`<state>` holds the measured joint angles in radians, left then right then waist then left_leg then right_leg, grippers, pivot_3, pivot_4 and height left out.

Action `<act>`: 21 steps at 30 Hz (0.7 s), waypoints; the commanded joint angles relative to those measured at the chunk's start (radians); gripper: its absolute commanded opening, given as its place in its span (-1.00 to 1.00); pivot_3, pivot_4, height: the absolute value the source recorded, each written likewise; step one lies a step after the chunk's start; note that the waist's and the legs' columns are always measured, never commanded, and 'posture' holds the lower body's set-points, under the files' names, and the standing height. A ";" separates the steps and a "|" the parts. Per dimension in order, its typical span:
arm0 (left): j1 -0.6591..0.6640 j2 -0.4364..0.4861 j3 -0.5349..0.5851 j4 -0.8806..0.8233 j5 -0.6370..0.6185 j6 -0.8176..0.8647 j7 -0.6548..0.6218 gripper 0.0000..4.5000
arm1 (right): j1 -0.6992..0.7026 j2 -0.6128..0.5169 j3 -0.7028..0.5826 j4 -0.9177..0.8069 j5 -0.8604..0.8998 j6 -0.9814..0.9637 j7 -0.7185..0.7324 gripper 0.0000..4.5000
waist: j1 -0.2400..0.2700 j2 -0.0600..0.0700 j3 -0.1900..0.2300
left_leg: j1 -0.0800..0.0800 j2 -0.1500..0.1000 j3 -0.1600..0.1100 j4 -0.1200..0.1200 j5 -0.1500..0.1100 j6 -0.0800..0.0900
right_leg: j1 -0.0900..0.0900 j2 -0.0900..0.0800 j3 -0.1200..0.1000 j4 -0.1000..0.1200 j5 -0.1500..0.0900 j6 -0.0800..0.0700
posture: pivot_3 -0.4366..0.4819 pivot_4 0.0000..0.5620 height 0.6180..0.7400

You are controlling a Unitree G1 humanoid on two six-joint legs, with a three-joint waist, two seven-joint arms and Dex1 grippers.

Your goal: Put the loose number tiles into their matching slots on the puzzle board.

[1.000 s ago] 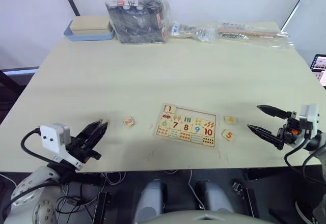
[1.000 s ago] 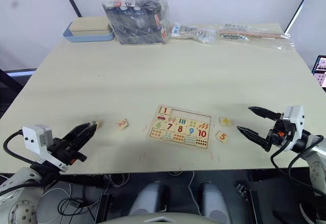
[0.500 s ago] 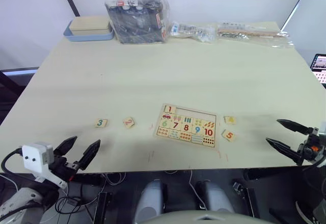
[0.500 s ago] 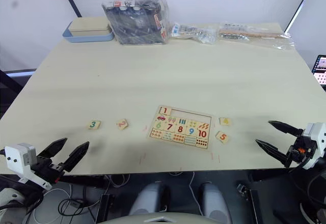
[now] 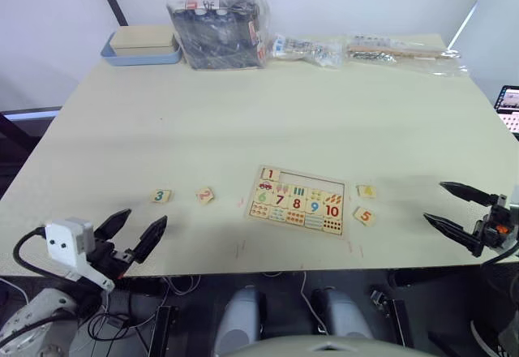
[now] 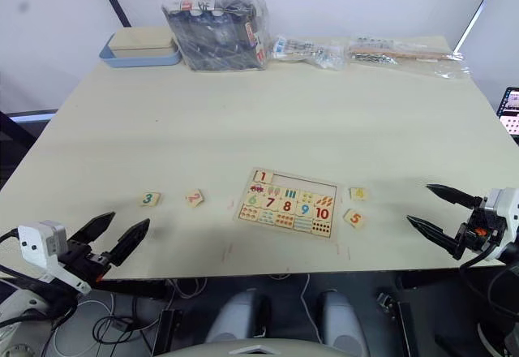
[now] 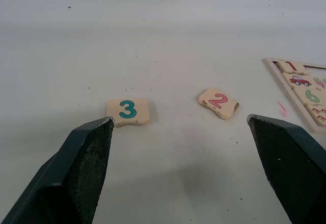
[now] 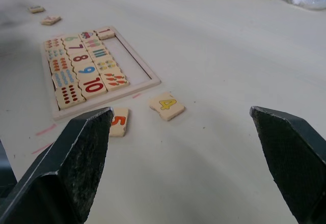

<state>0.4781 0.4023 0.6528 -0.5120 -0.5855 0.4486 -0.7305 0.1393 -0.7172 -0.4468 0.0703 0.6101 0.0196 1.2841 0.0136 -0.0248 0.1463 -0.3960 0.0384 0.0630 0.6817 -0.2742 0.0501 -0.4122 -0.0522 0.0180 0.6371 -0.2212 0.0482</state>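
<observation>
Pale tabletop [image 5: 324, 113], puzzle board [image 5: 298, 200] near its front edge, both grippers spread and holding nothing.

I saw tile 1 [image 5: 270, 174] seated in the top row; tiles 3 [image 5: 160, 196] and 2 [image 5: 204, 195] lay loose left of the board, tiles 4 [image 5: 366, 191] and 5 [image 5: 363, 216] just right of it; my left gripper [image 5: 133, 232] hung at the front edge near the 3; my right gripper [image 5: 448, 205] stood right of the 5.

Open tabletop [image 5: 268, 122] around puzzle board [image 5: 298, 200]
</observation>
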 commanded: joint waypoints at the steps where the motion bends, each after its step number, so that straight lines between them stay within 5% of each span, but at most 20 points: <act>1: 0.003 0.041 0.011 0.007 -0.032 -0.023 -0.028 0.98 | -0.017 -0.016 -0.026 -0.042 0.031 -0.014 0.020 1.00 | 0.000 0.000 0.000 | 0.000 0.000 0.000 0.000 0.000 0.000 | 0.000 0.000 0.000 0.000 0.000 0.000 | -0.05 -0.47 1.00; 21: -0.088 0.398 -0.022 0.242 -0.023 -0.066 -0.349 0.98 | 0.017 -0.055 0.021 -0.281 0.120 0.126 0.081 1.00 | 0.001 0.001 0.001 | -0.001 0.000 0.000 -0.001 0.000 0.000 | -0.002 -0.002 -0.001 0.000 0.000 0.000 | -0.05 -0.47 1.00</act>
<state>0.3951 0.7696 0.6432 -0.2825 -0.6128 0.4020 -1.0396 0.1550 -0.7538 -0.4099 -0.1653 0.6994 0.1306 1.3623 0.0141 -0.0236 0.1471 -0.3966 0.0387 0.0636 0.6811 -0.2743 0.0500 -0.4140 -0.0551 0.0167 0.6369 -0.2212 0.0482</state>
